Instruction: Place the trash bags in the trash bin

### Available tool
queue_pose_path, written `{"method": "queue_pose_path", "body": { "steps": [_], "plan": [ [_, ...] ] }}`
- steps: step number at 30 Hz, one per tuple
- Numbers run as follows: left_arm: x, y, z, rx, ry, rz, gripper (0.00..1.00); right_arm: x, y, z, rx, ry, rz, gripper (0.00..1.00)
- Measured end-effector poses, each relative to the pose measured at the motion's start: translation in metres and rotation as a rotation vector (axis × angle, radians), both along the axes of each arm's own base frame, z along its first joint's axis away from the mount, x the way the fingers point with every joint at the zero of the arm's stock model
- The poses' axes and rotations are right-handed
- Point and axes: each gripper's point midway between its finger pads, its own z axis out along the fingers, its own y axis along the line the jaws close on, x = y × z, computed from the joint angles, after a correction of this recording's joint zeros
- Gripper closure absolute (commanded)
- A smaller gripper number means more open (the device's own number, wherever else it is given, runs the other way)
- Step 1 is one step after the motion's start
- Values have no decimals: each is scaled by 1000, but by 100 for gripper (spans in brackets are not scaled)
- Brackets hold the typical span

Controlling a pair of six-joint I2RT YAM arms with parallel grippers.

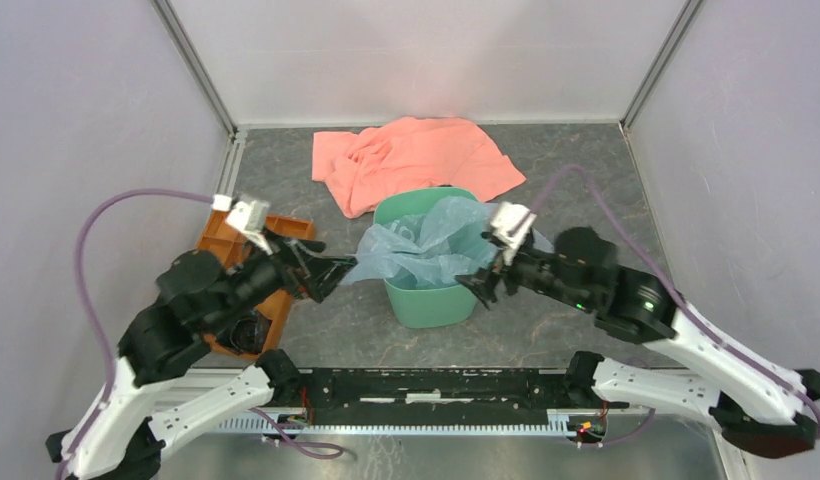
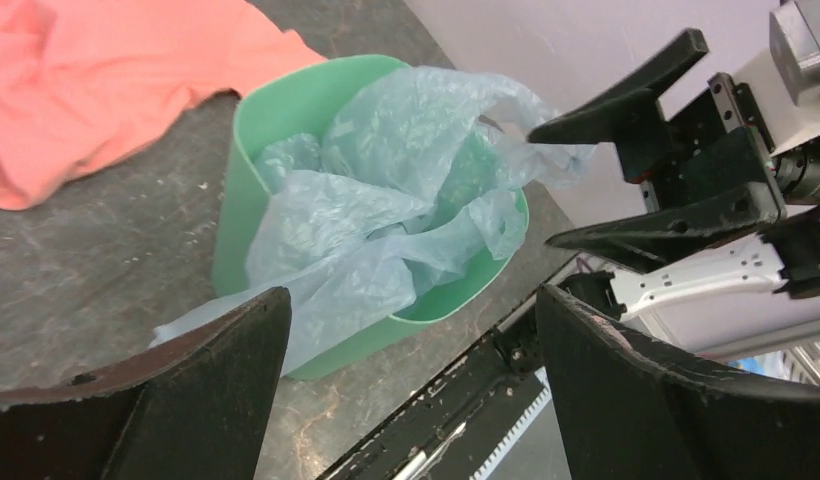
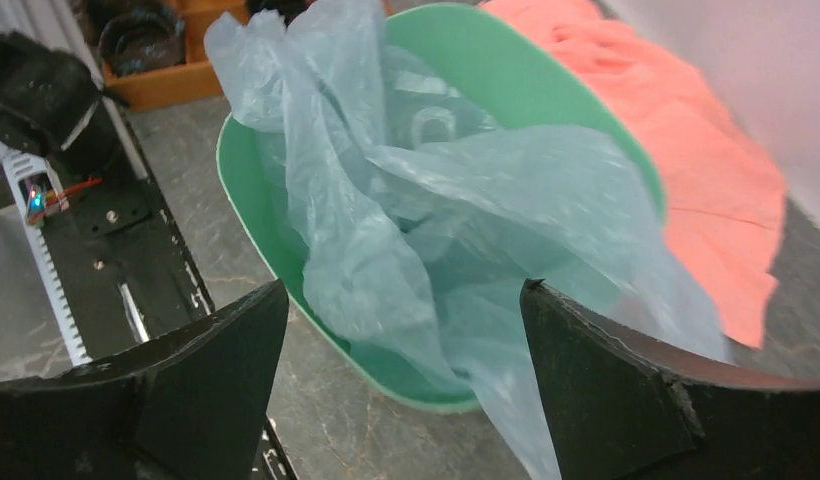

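The green trash bin (image 1: pixel 431 300) stands in the middle of the table. The pale blue-grey trash bag (image 1: pixel 426 245) lies crumpled in its mouth, with folds spilling over the left and right sides of the rim. My left gripper (image 1: pixel 331 263) is open and empty just left of the bin, near the bag's overhanging flap (image 2: pixel 236 315). My right gripper (image 1: pixel 476 287) is open and empty at the bin's right front. In the right wrist view a bag fold (image 3: pixel 506 400) hangs over the rim (image 3: pixel 286 260) between my fingers, close to the right one.
A salmon-pink cloth (image 1: pixel 416 160) lies behind the bin, touching its far rim. An orange compartmented tray (image 1: pixel 226 235) sits at the left under my left arm. Grey walls close in the sides and back. The black base rail (image 1: pixel 436 385) runs along the near edge.
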Motion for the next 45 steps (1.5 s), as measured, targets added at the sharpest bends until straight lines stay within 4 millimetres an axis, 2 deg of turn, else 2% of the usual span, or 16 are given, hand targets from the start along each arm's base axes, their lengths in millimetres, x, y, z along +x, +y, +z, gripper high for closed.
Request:
{"method": "queue_pose_path", "body": {
  "steps": [2, 5, 7, 9, 11, 16, 17, 23, 26, 28, 30, 32, 37, 39, 41, 45],
  "plan": [
    [8, -17, -11, 22, 29, -32, 7, 5, 23, -11, -42, 24, 47, 6],
    [19, -38, -45, 69, 105, -55, 0, 9, 39, -34, -108, 73, 75, 10],
    [22, -44, -71, 98, 161, -53, 0, 12, 44, -40, -130, 89, 77, 18],
    [21, -43, -87, 111, 193, -49, 0, 15, 50, -43, -141, 101, 76, 33],
    [18, -39, -87, 87, 195, -43, 0, 14, 52, -46, -144, 114, 86, 47],
    [11, -26, -63, -12, 142, -10, 0, 12, 62, -45, -127, 138, 111, 99],
    [11, -23, -61, -23, 139, -1, 0, 12, 63, -44, -126, 136, 118, 99],
    [13, -17, -64, -30, 139, 33, 1, -5, 69, -30, -69, 149, 203, 100],
    [15, -15, -67, -24, 148, 52, 5, -27, 69, -18, 3, 159, 300, 100],
    [16, -15, -68, -22, 149, 56, 3, -42, 66, -19, 36, 174, 357, 100],
    [16, -16, -68, -25, 147, 54, 0, -56, 62, -31, 55, 202, 402, 100],
    [16, -17, -71, -24, 148, 49, 0, -66, 58, -54, 51, 249, 428, 100],
    [16, -18, -82, -4, 176, 50, 0, -74, 56, -100, 27, 347, 426, 94],
    [15, -17, -87, -3, 195, 56, 2, -73, 56, -112, 19, 361, 412, 83],
    [15, -18, -96, -5, 223, 64, 10, -70, 55, -119, 22, 368, 386, 76],
    [14, -19, -112, -9, 265, 69, 39, -63, 54, -117, 45, 353, 342, 42]
  ]
}}
